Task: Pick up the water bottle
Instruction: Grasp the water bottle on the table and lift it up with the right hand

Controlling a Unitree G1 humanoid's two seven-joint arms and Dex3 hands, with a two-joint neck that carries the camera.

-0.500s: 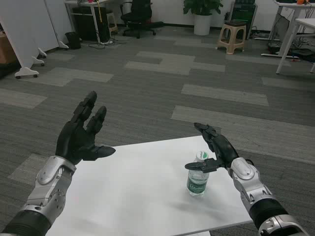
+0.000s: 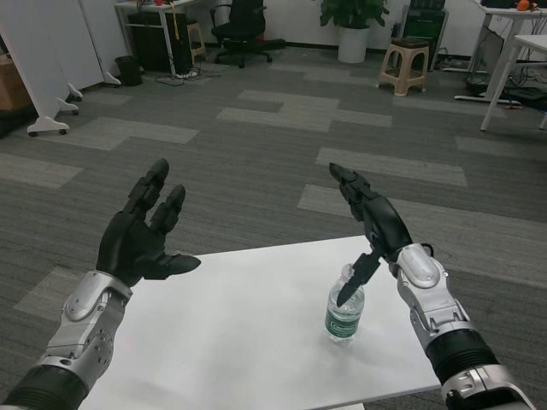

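Observation:
A small clear water bottle (image 2: 344, 314) with a green label stands upright on the white table (image 2: 248, 333), toward its right side. My right hand (image 2: 372, 224) hovers just above and to the right of it, fingers together and pointing away, thumb hanging down in front of the bottle's cap. It holds nothing. My left hand (image 2: 141, 235) is raised over the table's left edge, fingers apart and empty, well away from the bottle.
Beyond the table lies grey carpeted floor. Far back stand a black office chair (image 2: 241, 30), a potted plant (image 2: 352, 26), a beige stool (image 2: 404, 61) and white desks (image 2: 513, 51). White partition panels (image 2: 47, 60) stand at the left.
My right hand has risen and swung up from beside the bottle's cap, its thumb now pointing down. The bottle and my left hand have stayed put.

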